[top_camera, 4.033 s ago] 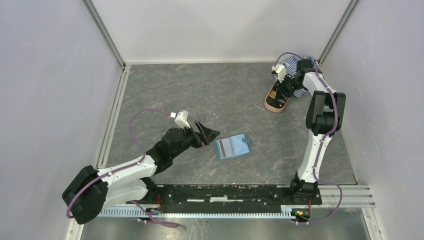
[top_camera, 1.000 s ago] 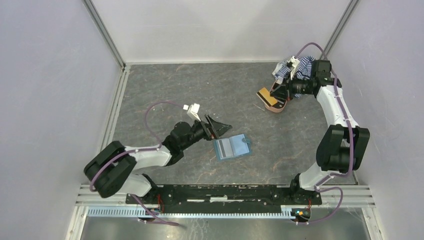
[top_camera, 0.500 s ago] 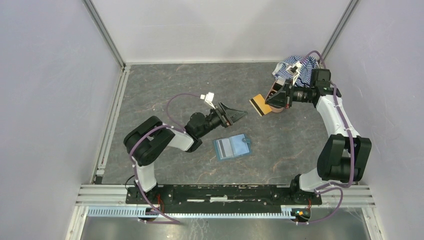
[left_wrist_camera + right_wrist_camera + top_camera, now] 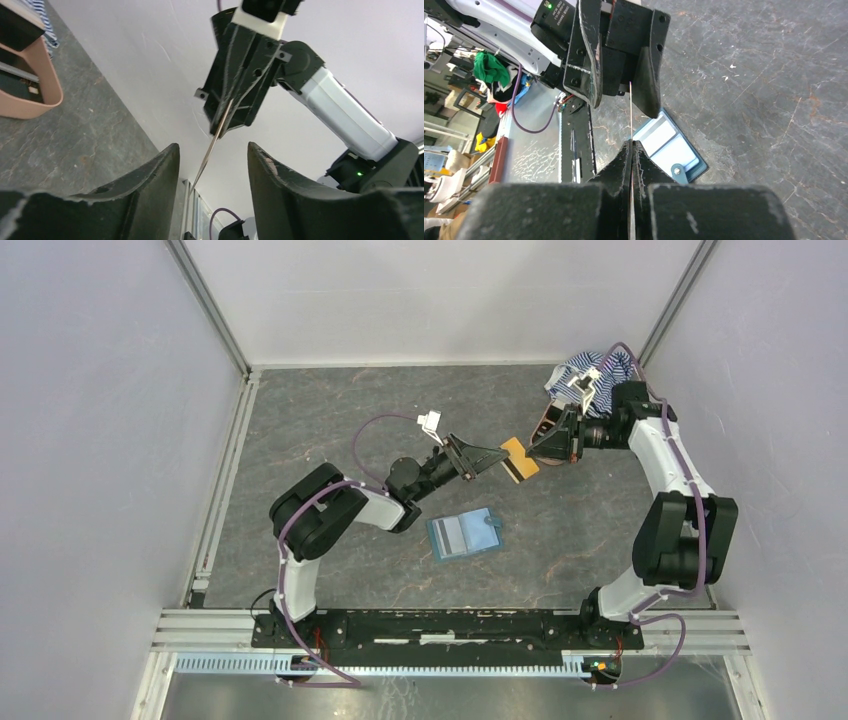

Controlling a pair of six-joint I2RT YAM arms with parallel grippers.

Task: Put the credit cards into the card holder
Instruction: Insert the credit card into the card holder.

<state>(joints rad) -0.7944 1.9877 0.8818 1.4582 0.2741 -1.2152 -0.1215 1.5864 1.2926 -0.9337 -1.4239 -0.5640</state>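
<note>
Now, right hand (image 4: 538,450) pinching tan-gold card (image 4: 519,459), left hand (image 4: 495,456) (part open) straddling it.

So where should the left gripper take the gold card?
The free end of the card, approached straight ahead by the left gripper, one finger on each flat face: the right gripper pinches the other end, and the card stands edge-on between the open fingers.
</note>
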